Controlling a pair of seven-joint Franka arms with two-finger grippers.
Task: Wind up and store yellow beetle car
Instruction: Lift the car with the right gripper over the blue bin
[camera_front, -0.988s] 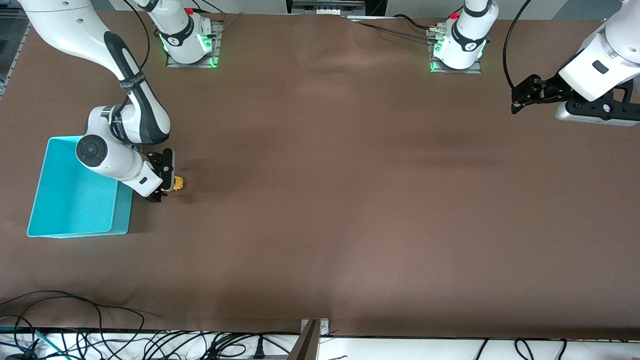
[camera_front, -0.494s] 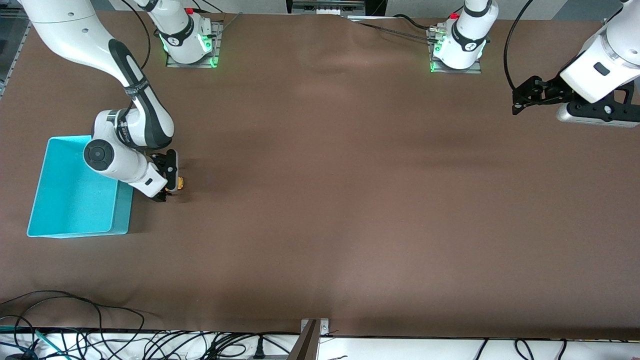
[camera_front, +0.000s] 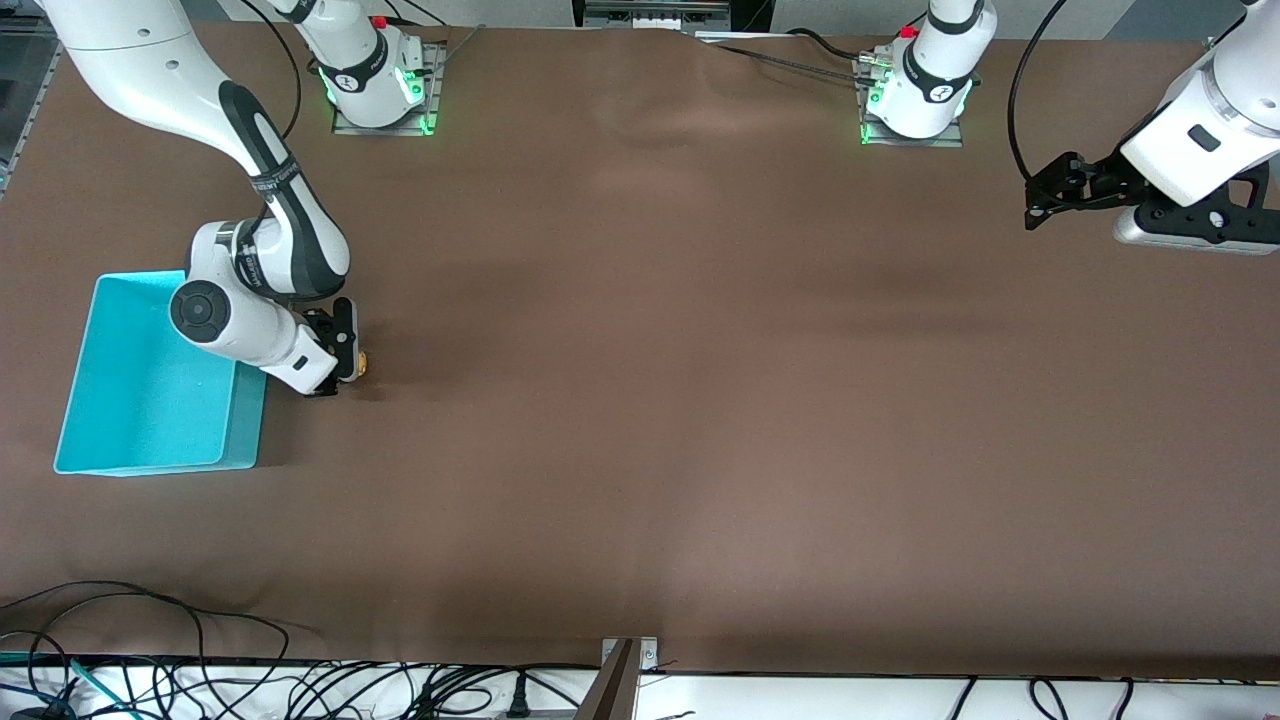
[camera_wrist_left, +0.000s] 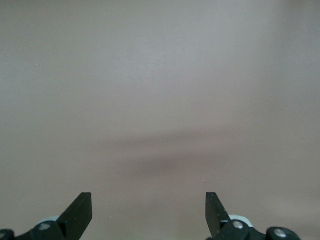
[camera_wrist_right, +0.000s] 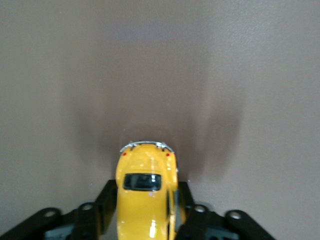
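The right claw (camera_front: 345, 368) sat low at the table (camera_front: 640, 420), just beside the turquoise bin (camera_front: 150, 440) at the right arm's end, and it was clenched on the yellow beetle car (camera_wrist_right: 146, 197). In the right wrist view its two dark fingers (camera_wrist_right: 107, 200) pressed the car's flanks, one on each side — so the car's long axis ran straight out from the claw, toward twelve o'clock in that view, with the chrome bumper end pointing away from the wrist. In the front view only a sliver of yellow (camera_front: 362, 365) showed at about three o'clock from the claw. The bin lay at roughly nine o'clock from the car, close by.

The right arm was plainly the nearer one. The left claw (camera_front: 1040, 200) waited over the table at the left arm's end, released, its fingers wide apart over bare brown surface.

Much was hidden — the wheels could not be seen, so whether the car rested on the table or was lifted just clear could not be told. The end of the car nearest the wrist was cut off at the frame's edge.
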